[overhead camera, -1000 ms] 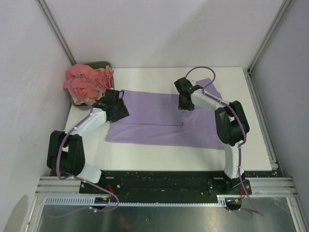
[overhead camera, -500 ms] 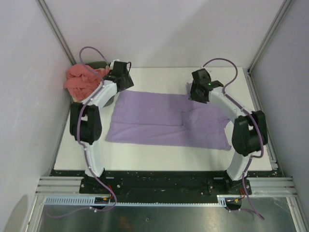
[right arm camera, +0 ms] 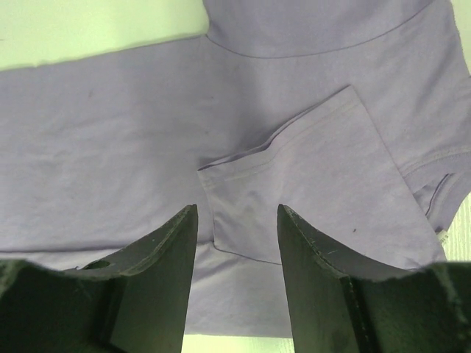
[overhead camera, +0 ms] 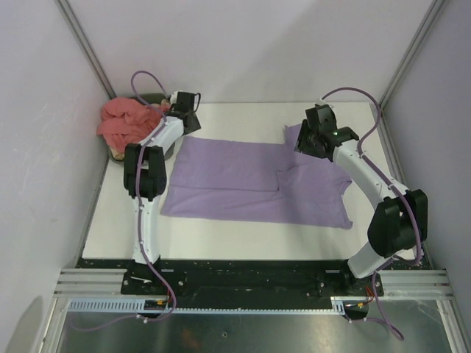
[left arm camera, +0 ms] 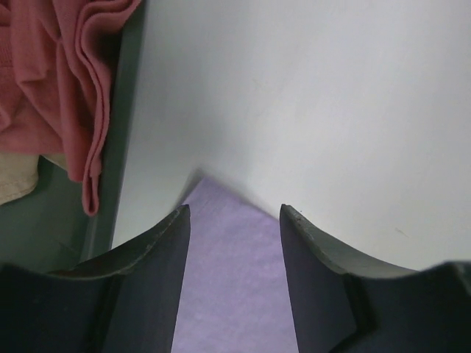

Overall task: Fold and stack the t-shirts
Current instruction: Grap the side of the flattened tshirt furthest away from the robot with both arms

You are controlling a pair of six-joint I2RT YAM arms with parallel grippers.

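Left claw (left arm camera: 233, 213) and right claw (right arm camera: 237, 213) both show their jaws set wide, with no cloth gripped between them. We see the left claw (overhead camera: 188, 110) reaching to the far left of the table (overhead camera: 243, 118), over the far-left corner of the lavender t-shirt (overhead camera: 250, 184) and just beside the dark grey-green bin (overhead camera: 154, 97). In its wrist view that pointed corner of the lavender t-shirt (left arm camera: 235, 294) lies between the fingers, with the bare white table (left arm camera: 331, 110) beyond it.

To the left stands the wall of the bin (left arm camera: 121, 147), and the salmon-pink t-shirt (left arm camera: 44, 73) hangs bunched over its rim, with a bit of the tan t-shirt (left arm camera: 15, 180) under it. From above, the salmon-pink t-shirt (overhead camera: 125, 121) is a crumpled heap on top of the bin.

We see the right claw (overhead camera: 309, 140) at the far right part of the lavender t-shirt, by its far sleeve. The lavender t-shirt (right arm camera: 110, 147) fills most of the right wrist view. It lies flat on the table (right arm camera: 88, 29), with one short sleeve (right arm camera: 316, 169) folded in over the body and its hem edge running between the fingers.

From above, the shirt is spread lengthwise across the middle of the table, its neck end to the right. We cannot tell whether either claw touches the cloth.
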